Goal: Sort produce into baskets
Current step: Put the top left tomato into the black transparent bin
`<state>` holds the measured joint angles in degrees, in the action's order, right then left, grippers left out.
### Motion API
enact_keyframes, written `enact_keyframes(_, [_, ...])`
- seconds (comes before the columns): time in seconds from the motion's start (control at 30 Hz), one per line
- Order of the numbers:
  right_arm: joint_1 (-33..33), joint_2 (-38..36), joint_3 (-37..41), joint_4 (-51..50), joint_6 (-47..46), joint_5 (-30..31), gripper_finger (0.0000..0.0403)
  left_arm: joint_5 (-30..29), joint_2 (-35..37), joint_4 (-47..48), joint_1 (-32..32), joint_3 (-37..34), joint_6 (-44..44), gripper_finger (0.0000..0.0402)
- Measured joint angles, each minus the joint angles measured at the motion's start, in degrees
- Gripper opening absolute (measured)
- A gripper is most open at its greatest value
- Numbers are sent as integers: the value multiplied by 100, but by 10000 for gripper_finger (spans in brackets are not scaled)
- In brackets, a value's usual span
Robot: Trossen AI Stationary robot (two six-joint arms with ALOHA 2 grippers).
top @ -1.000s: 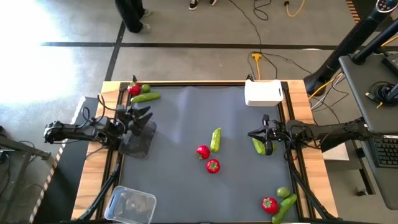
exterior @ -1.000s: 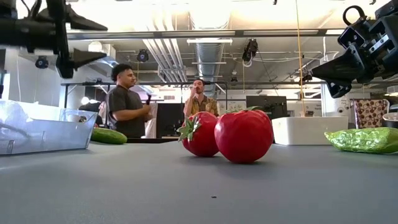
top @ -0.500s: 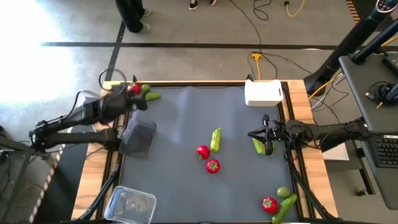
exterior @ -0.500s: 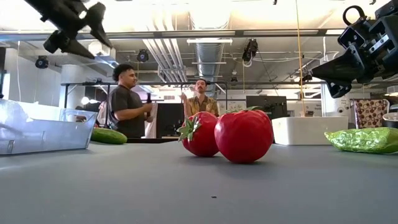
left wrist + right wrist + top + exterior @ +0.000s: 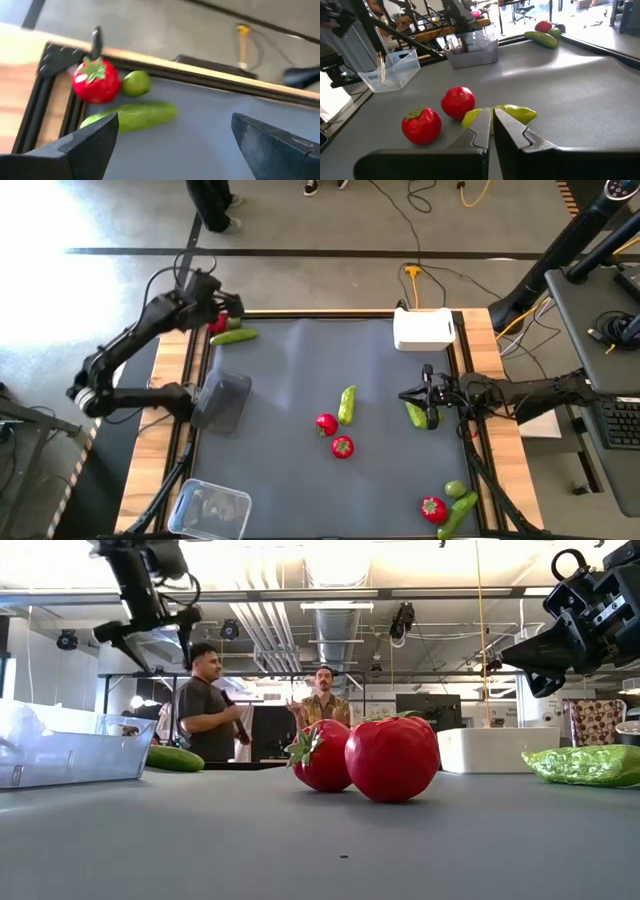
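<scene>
Left tool point(image 5: 222, 308) is hovering above the far left corner of the gray surface point(image 5: 300, 380), fingers point(image 5: 85, 145) spread wide and gripping nothing. Directly under it, a red tomato point(image 5: 96, 82), a lime-green ball point(image 5: 135, 83) and a green cucumber point(image 5: 131, 116) are lying clustered in that corner, the ball touching the tomato, the cucumber just beside both. Nearer along the left edge, the small dark tray point(image 5: 221, 402) is sitting empty-looking, and the clear plastic tub point(image 5: 210, 507) is resting at the near left corner, partly off the mat. At mid-surface a second cucumber point(image 5: 347, 404) is lying next to two tomatoes, one point(image 5: 326, 424) touching its near end and the other point(image 5: 343, 447) slightly nearer. The opaque white box point(image 5: 424, 330) is standing at the far right edge. Right tool point(image 5: 420, 403) is hanging at the right edge, fingers closed together with only a thin slit between them and nothing clamped; a wrinkled green piece point(image 5: 415, 414) is lying just beside and below it. At the near right corner another group is resting: a lime-green ball point(image 5: 455, 490), a tomato point(image 5: 433, 508) and a cucumber point(image 5: 460, 511), all close together. In the low view two people point(image 5: 205, 705) are standing in the room behind the surface.
</scene>
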<state>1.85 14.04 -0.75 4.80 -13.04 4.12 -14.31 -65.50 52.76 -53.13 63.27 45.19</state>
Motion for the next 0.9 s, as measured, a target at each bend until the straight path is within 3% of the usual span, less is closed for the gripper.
enact_keyframes(0.17, [0,0,0,0,0,0,13,-105,-675,776,-420,299,1325,391])
enact_keyframes(0.3, [0,0,0,0,2,0,13,-209,-1116,777,-609,341,2209,393])
enact_keyframes(0.57, [0,0,0,0,0,0,13,-611,-2007,1159,-837,784,3156,393])
enact_keyframes(0.9, [0,0,0,0,1,0,13,-574,-2844,1303,-1056,1122,4009,393])
